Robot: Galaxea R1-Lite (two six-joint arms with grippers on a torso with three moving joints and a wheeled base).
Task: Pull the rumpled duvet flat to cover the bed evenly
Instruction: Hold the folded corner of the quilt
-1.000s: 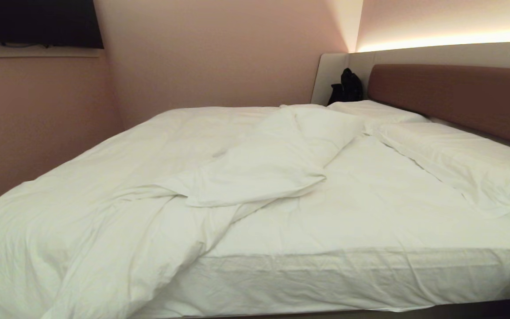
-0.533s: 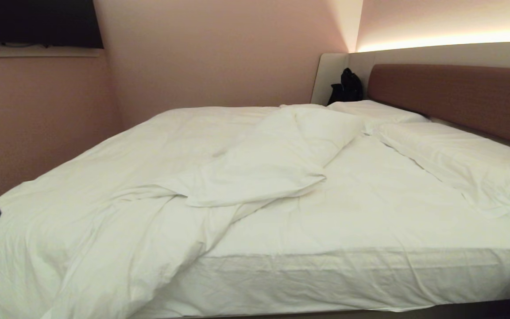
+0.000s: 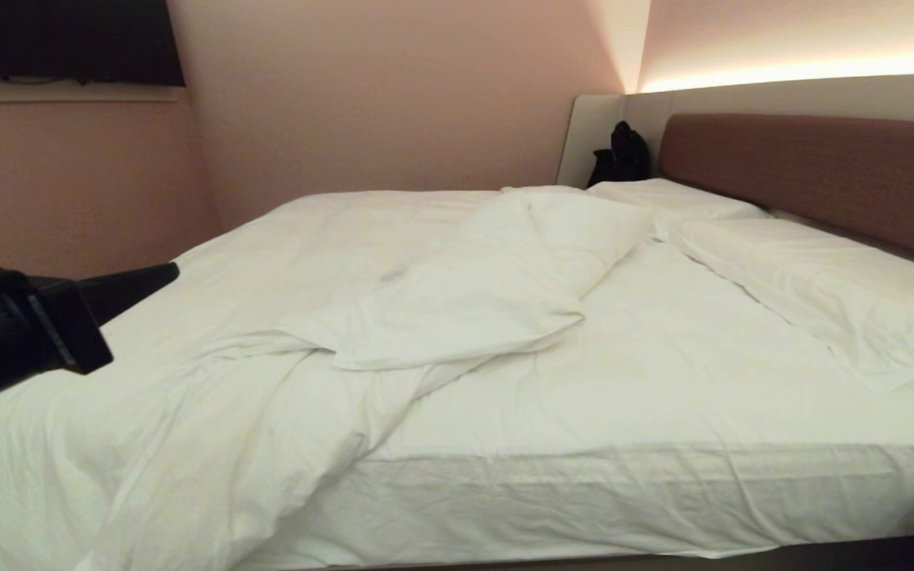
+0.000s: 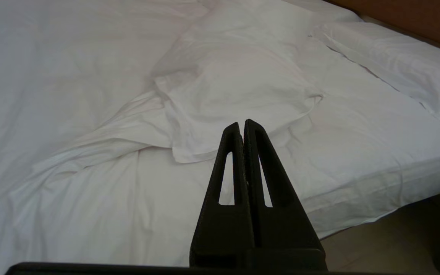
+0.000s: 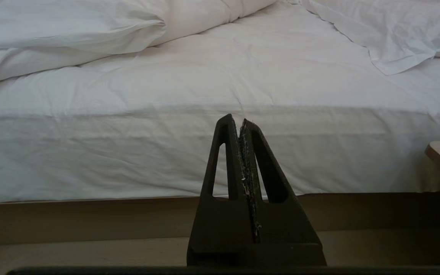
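Our left gripper [image 3: 171, 272] has just swung up into the head view, so we judge the reach for the duvet [image 3: 457, 293] is starting. Its jaws are pressed together, empty, touching nothing. Ahead of the tips lies the duvet's folded-back flap; beyond it, the bed [image 3: 663, 381] shows bare sheet. Our right gripper [image 5: 241, 121] is parked low before the mattress side, jaws together.

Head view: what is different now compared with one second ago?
The left hand has risen into view at the left edge, above the duvet, pointing across the bed. Its fingers are shut on nothing. It took hold of nothing and touches no cloth. The duvet keeps its folded-back corner, the pillows lie as before, and the right hand hangs shut beside the mattress.
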